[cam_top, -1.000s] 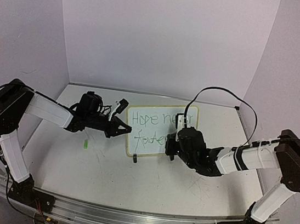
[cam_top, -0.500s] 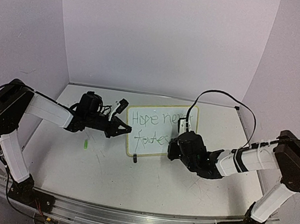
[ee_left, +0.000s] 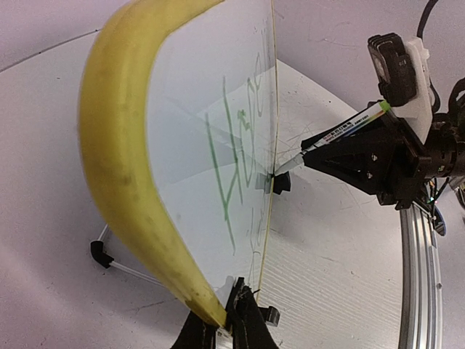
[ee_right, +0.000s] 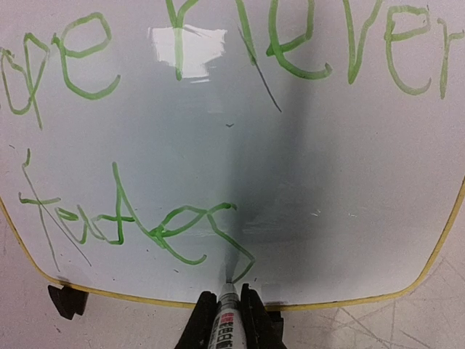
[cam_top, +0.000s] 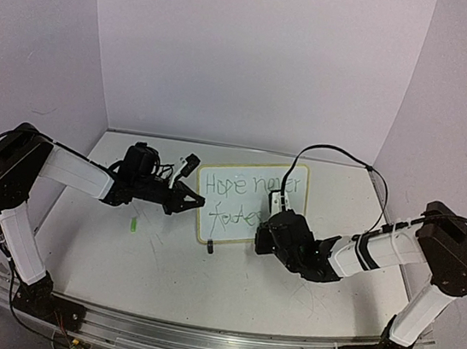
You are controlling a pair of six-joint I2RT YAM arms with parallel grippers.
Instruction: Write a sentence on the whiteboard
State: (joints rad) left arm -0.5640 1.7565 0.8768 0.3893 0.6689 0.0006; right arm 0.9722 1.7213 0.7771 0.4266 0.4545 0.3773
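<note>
From above, a small white rectangular whiteboard [cam_top: 232, 198] with rounded corners and a thin pale yellow rim stands propped up at the middle of the white desk [cam_top: 202, 282], toward the far wall, with a small black clip foot [cam_top: 210, 244] under its near left corner. The sentence [cam_top: 249, 185], thin green handwriting in two lines, reads roughly "Hope never" over "fades". The left fingers [cam_top: 189, 201] meet the board's left edge about halfway up. The right arm [cam_top: 362, 247] reaches in from the right, its black head low against the right part of the board's face and hiding its own tips from this angle. A small green piece [cam_top: 134, 225] lies on the desk to the left of the board, apart from it. In the left wrist view, the black left fingers [ee_left: 251, 327] are pinched tight on the yellow rim, which sweeps up large and close. Across the board's face the right fingers [ee_left: 349, 153] are clamped on a white marker [ee_left: 349, 125] with a green end, its tip at the board's surface. In the right wrist view, the right fingers [ee_right: 254, 320] are closed on the marker's barrel at the bottom of the frame. The tip rests on the board at the tail of the last letter of "fades", just above the near yellow rim.
</note>
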